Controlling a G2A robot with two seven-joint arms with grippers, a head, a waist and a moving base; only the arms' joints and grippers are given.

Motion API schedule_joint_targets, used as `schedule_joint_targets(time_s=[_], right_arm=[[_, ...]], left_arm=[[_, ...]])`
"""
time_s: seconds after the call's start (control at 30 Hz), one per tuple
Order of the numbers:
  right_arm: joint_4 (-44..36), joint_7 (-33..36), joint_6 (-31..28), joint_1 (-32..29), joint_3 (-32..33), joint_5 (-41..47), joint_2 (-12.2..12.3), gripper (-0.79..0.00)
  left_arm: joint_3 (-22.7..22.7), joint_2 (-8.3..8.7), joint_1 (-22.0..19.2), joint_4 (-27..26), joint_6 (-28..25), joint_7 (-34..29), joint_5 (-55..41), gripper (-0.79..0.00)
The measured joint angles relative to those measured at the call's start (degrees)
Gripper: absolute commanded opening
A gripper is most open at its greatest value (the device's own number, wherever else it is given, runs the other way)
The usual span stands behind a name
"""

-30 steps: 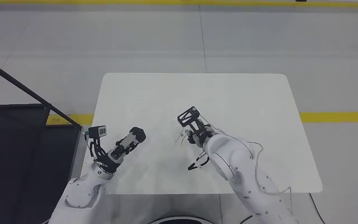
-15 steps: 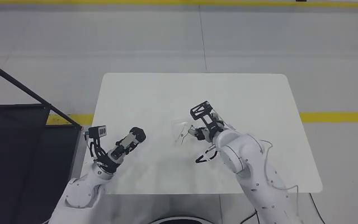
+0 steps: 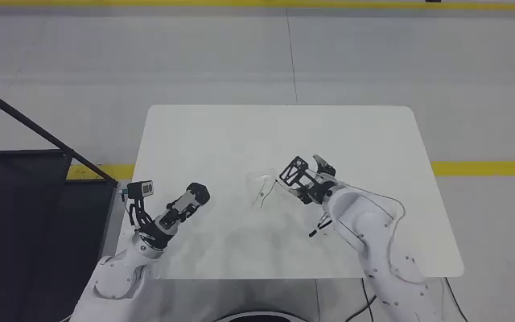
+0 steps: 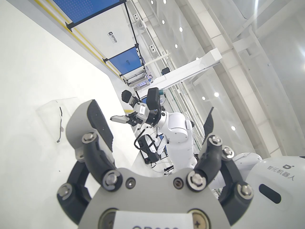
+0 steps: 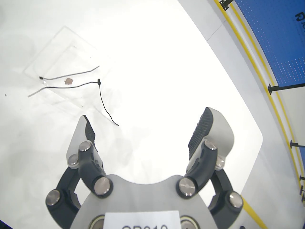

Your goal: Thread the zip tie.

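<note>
Looking down in the top view, the white rounded-corner table (image 3: 362, 137) carries a clear flat plastic tray (image 3: 251, 179) near its middle, nearer the right arm than the left. A thin dark plastic zip tie (image 3: 261, 193) shows faintly on the tray. The right gripper (image 3: 323, 168) hangs over the table near the tray, apart from it; the left gripper (image 3: 197, 193) hangs over the table's left part, well apart from the tray.

In the left wrist view, the left gripper's black-padded fingers (image 4: 99, 120) stand wide apart with nothing between them. Past one finger lies the tray (image 4: 47, 107) with the zip tie (image 4: 61, 122) on it; farther off, the right gripper (image 4: 119, 119) points down at the table.

In the right wrist view, the right gripper (image 5: 146, 115) has its jaws spread wide and holds nothing. On the tray (image 5: 59, 48) ahead, the zip tie (image 5: 78, 85) lies beside a second, paler grey zip tie (image 5: 78, 73), a small brown speck (image 5: 68, 80) between them. The first one's small black head (image 5: 98, 81) sits near the tray's edge, and a thin black strand (image 5: 103, 102) runs from it toward the gripper, its tip near one finger yet apart from it.
</note>
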Motion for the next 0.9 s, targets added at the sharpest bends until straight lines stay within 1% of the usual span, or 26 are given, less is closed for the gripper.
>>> schedule_joint_targets(time_s=[0.07, 0.17, 0.23, 0.3, 0.33, 0.37, 0.4, 0.6, 0.77, 0.9], right_arm=[[1.83, 0.25, -1.03, 0.90, -1.22, -0.62, -0.13, -0.040], [4.89, 0.23, -1.25, 2.18, -3.22, -0.98, -0.49, -0.117], [7.10, -0.12, -0.78, 3.09, -4.48, -1.25, -0.78, -0.126], [8.69, -0.65, -0.24, 3.77, -5.22, -1.24, -1.00, -0.188], [9.53, -0.98, -0.09, 4.15, -5.55, -1.16, -1.11, -0.203], [10.08, -1.13, -0.05, 4.41, -5.73, -1.08, -1.18, -0.243], [10.58, -1.18, -0.07, 4.66, -5.91, -1.05, -1.24, -0.259], [12.55, -1.35, -0.18, 5.86, -6.66, -0.61, -1.57, -0.323], [13.54, -2.41, -1.58, 6.24, -7.19, -0.45, -1.68, -0.360], [14.13, -3.23, -2.54, 6.40, -7.33, -0.32, -1.69, -0.409]], left_arm=[[0.00, 0.00, 0.00, 0.00, 0.00, 0.00, 0.00, 0.000], [0.00, 0.00, 0.00, 0.00, 0.00, 0.00, 0.00, 0.000], [0.00, 0.00, 0.00, 0.00, 0.00, 0.00, 0.00, 0.000], [0.00, 0.00, 0.00, 0.00, 0.00, 0.00, 0.00, 0.000], [0.00, 0.00, 0.00, 0.00, 0.00, 0.00, 0.00, 0.000], [0.00, 0.00, 0.00, 0.00, 0.00, 0.00, 0.00, 0.000], [0.00, 0.00, 0.00, 0.00, 0.00, 0.00, 0.00, 0.000], [0.00, 0.00, 0.00, 0.00, 0.00, 0.00, 0.00, 0.000], [0.00, 0.00, 0.00, 0.00, 0.00, 0.00, 0.00, 0.000], [0.00, 0.00, 0.00, 0.00, 0.00, 0.00, 0.00, 0.000]])
